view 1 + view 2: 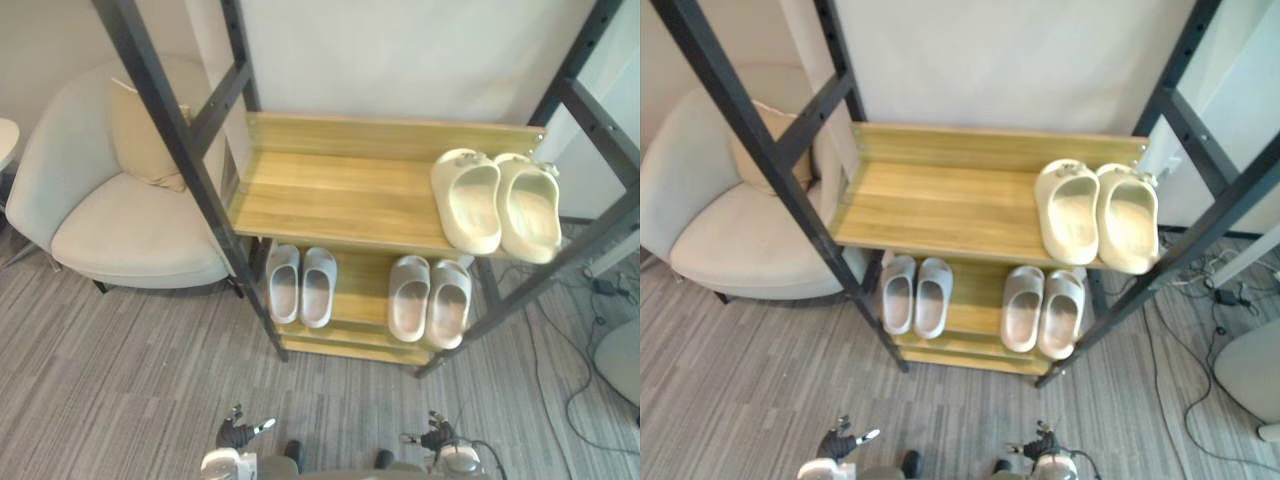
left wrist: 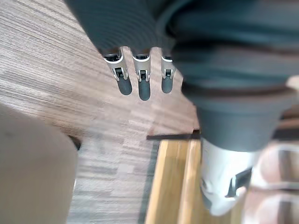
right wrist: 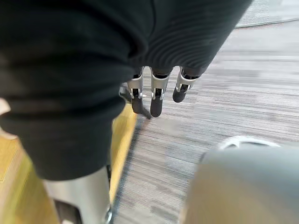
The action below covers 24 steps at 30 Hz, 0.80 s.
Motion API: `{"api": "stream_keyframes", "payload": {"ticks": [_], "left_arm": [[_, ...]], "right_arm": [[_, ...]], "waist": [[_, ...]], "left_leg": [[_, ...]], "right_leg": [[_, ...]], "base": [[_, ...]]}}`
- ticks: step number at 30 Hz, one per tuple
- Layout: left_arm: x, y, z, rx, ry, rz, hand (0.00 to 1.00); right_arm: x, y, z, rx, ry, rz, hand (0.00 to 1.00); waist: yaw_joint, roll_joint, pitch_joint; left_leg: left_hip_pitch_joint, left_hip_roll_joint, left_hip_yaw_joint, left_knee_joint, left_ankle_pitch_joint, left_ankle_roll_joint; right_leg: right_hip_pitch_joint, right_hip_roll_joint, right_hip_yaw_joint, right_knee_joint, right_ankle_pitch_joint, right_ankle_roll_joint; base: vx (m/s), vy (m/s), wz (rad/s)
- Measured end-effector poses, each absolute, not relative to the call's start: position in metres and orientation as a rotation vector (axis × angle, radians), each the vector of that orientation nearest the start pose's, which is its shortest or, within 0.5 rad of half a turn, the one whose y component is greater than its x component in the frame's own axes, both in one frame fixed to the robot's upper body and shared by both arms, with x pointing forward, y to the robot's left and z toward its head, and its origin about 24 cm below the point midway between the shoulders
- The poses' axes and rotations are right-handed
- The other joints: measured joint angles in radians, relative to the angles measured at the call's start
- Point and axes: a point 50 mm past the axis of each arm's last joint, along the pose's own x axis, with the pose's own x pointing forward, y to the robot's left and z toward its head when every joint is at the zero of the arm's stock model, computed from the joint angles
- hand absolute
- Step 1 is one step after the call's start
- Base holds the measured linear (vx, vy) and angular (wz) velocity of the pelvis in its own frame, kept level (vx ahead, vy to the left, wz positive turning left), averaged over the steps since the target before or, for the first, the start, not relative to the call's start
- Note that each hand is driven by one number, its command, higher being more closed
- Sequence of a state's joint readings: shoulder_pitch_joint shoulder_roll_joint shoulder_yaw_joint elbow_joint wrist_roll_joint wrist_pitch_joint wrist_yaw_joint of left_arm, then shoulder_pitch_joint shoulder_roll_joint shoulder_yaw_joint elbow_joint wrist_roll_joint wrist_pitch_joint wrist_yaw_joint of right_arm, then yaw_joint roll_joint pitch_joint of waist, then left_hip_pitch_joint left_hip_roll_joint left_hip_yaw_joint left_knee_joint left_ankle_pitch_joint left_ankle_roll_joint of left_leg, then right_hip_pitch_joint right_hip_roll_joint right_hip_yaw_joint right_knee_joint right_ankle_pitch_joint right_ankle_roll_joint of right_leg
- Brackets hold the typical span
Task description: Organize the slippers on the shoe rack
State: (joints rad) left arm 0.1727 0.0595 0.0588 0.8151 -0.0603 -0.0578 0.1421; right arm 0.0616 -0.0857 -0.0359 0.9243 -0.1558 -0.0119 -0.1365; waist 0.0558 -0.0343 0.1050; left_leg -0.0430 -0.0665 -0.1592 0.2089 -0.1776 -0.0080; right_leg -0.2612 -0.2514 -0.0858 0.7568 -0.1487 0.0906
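Cream slippers (image 1: 495,205) sat paired on the shoe rack's (image 1: 330,200) upper shelf, well ahead of the right hand (image 3: 156,100); grey slippers (image 1: 301,285) lower, ahead of the left hand (image 2: 142,86). Probably light, springy foam; pinch the toe band. Both hands hung slack, empty.

No legible text, label, brand, number or sign anywhere in view. Pair of cream moulded foam slippers (image 1: 468,205), 2 o'clock on upper shelf: raised bow-like decorations on the toes. Pale grey foam slippers (image 1: 318,287), lower shelf at 6 o'clock: plain. Black metal-framed shoe rack with light wooden shelves (image 1: 330,195): no marking readable.
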Motion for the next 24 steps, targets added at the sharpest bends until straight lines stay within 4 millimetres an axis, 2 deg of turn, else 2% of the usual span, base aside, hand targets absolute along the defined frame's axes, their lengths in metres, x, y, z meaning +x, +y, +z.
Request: {"api": "stream_keyframes", "payload": {"ticks": [1,3,5,6,7,8,9,10,13,14,18,20,21,22,23,24], "left_arm": [[0.109,0.196,-0.142,0.037,0.917,0.296,0.0],[0.112,0.199,-0.141,0.028,0.907,0.346,0.0],[0.113,0.198,-0.141,0.032,0.906,0.344,0.0],[0.118,0.199,-0.139,0.042,0.893,0.34,0.0],[0.12,0.2,-0.139,0.033,0.895,0.352,0.0],[0.124,0.188,-0.14,-0.004,0.893,0.35,0.0],[0.124,0.181,-0.14,-0.025,0.893,0.346,0.0],[0.123,0.178,-0.141,-0.029,0.897,0.343,0.0],[0.127,0.178,-0.14,-0.029,0.887,0.339,0.0],[0.131,0.176,-0.139,-0.028,0.877,0.327,0.0],[0.138,0.17,-0.137,-0.042,0.862,0.317,0.0],[0.14,0.168,-0.136,-0.049,0.855,0.313,0.0],[0.142,0.166,-0.135,-0.052,0.844,0.308,0.0],[0.143,0.165,-0.134,-0.052,0.838,0.306,0.0],[0.147,0.165,-0.131,-0.053,0.817,0.306,0.0],[0.147,0.166,-0.13,-0.052,0.815,0.307,0.0]], "right_arm": [[0.13,-0.193,-0.145,-0.262,0.958,-0.132,0.0],[0.131,-0.179,-0.146,-0.234,0.952,-0.108,0.0],[0.131,-0.175,-0.146,-0.222,0.95,-0.104,0.0],[0.13,-0.175,-0.146,-0.218,0.954,-0.112,0.0],[0.13,-0.178,-0.146,-0.205,0.958,-0.129,0.0],[0.131,-0.19,-0.145,-0.208,0.957,-0.177,0.0],[0.135,-0.195,-0.143,-0.217,0.949,-0.192,0.0],[0.139,-0.195,-0.141,-0.216,0.94,-0.19,0.0],[0.15,-0.188,-0.138,-0.195,0.911,-0.184,0.0],[0.153,-0.186,-0.137,-0.191,0.904,-0.185,0.0],[0.159,-0.183,-0.135,-0.186,0.885,-0.187,0.0],[0.164,-0.182,-0.132,-0.186,0.86,-0.189,0.0],[0.169,-0.182,-0.129,-0.187,0.844,-0.187,0.0],[0.17,-0.181,-0.129,-0.187,0.841,-0.186,0.0],[0.173,-0.18,-0.127,-0.187,0.829,-0.181,0.0],[0.176,-0.175,-0.126,-0.174,0.818,-0.176,0.0]], "waist": [[0.001,-0.004,0.001],[0.005,-0.016,0.004],[0.005,-0.016,0.004],[0.005,-0.026,0.005],[0.001,-0.029,0.014],[0.004,0.019,0.011],[0.019,0.045,0.008],[0.021,0.058,0.009],[0.026,0.059,0.008],[0.026,0.05,0.013],[0.034,0.041,0.019],[0.04,0.04,0.022],[0.038,0.034,0.025],[0.037,0.032,0.027],[0.027,0.034,0.04],[0.024,0.035,0.042]], "left_leg": [[-0.001,-0.004,-0.017,0.01,-0.006,0.0],[-0.009,-0.003,-0.116,0.054,-0.036,-0.013],[-0.024,-0.012,-0.176,0.059,-0.042,-0.023],[-0.043,-0.041,-0.238,0.062,-0.046,-0.04],[-0.046,-0.058,-0.275,0.071,-0.049,-0.055],[-0.056,-0.036,-0.317,0.066,-0.038,-0.072],[-0.058,-0.01,-0.324,0.034,-0.025,-0.089],[-0.058,0.014,-0.324,0.008,-0.013,-0.103],[-0.053,0.058,-0.324,-0.044,0.028,-0.131],[-0.052,0.066,-0.332,-0.058,0.047,-0.134],[-0.06,0.068,-0.349,-0.071,0.094,-0.141],[-0.065,0.051,-0.334,-0.064,0.121,-0.141],[-0.102,0.036,-0.244,-0.045,0.168,-0.131],[-0.11,0.032,-0.206,-0.043,0.185,-0.122],[-0.117,0.047,-0.055,-0.066,0.233,-0.063],[-0.133,0.065,0.059,-0.039,0.21,-0.045]], "right_leg": [[-0.021,0.014,0.042,0.046,0.013,-0.003],[-0.034,0.116,0.19,0.046,-0.091,0.019],[-0.036,0.151,0.244,-0.047,-0.114,0.027],[-0.006,0.153,0.286,-0.2,-0.109,0.018],[0.012,0.132,0.25,-0.233,-0.147,0.0],[0.023,0.134,0.182,-0.266,-0.149,-0.012],[0.031,0.146,0.157,-0.279,-0.143,-0.022],[0.039,0.16,0.139,-0.297,-0.139,-0.029],[0.083,0.183,0.069,-0.353,-0.124,-0.051],[0.109,0.186,0.033,-0.383,-0.118,-0.059],[0.184,0.185,-0.059,-0.467,-0.095,-0.077],[0.207,0.17,-0.091,-0.478,-0.094,-0.078],[0.215,0.149,-0.128,-0.478,-0.091,-0.082],[0.215,0.145,-0.136,-0.478,-0.085,-0.085],[0.223,0.136,-0.177,-0.498,-0.05,-0.111],[0.223,0.134,-0.197,-0.505,-0.041,-0.121]], "base": [[0.16,-0.071,1.15],[0.18,-0.162,1.34],[0.1,-0.231,1.21],[0.14,-0.316,1.33],[0.19,-0.349,1.73],[0.2,-0.318,1.22],[0.21,-0.264,0.92],[0.17,-0.214,0.43],[0.17,-0.161,0.62],[0.14,-0.12,0.78],[0.12,-0.04,0.71],[0.07,-0.003,0.71],[0.02,-0.006,0.73],[0.0,-0.005,1.04],[-0.04,0.025,0.87],[-0.06,0.015,1.17]]}}
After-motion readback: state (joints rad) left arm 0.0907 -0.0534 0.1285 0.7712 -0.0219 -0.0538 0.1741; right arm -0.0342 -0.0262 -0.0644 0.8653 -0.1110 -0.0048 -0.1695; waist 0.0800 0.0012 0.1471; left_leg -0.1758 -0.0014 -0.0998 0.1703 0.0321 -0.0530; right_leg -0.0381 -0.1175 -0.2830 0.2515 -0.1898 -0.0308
